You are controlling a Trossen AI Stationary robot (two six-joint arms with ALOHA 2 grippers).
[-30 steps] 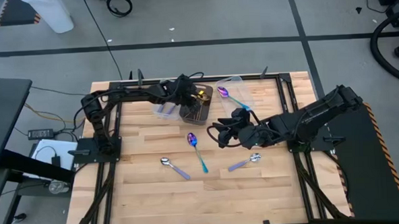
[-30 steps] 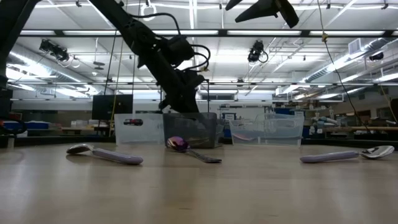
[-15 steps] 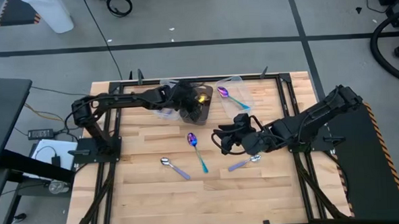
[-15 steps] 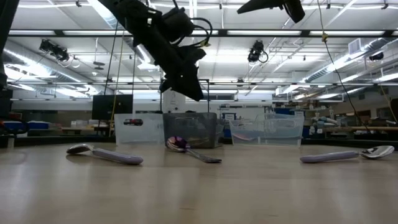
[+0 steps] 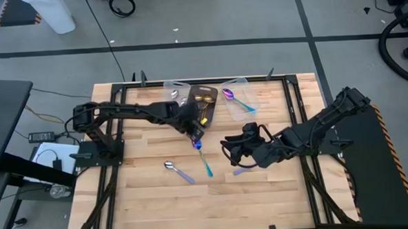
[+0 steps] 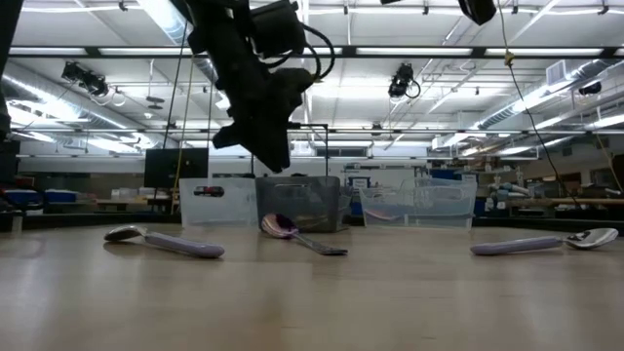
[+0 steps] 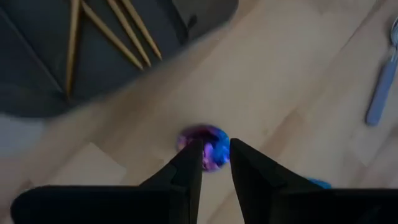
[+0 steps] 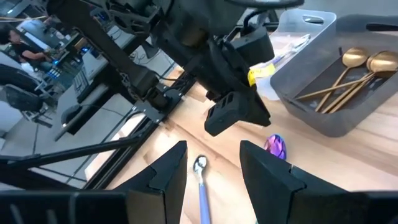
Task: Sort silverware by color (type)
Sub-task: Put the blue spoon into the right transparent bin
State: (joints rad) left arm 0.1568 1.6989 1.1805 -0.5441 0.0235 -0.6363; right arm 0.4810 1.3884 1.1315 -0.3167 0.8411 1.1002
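Gold spoons (image 5: 203, 99) are already lying binned while three spoons are waiting on the desk (image 5: 145, 200), the left claw (image 5: 194, 133) hovering spread over the purple-bowled one (image 5: 201, 152).

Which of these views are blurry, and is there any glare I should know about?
Left wrist view: the dark bin edge and gold spoons are smeared, and the purple spoon bowl past the left hand is soft. Low view: bright ceiling lights silhouette the arm. High view: evenly lit and sharp. Right wrist view: right hand fingers close and soft.
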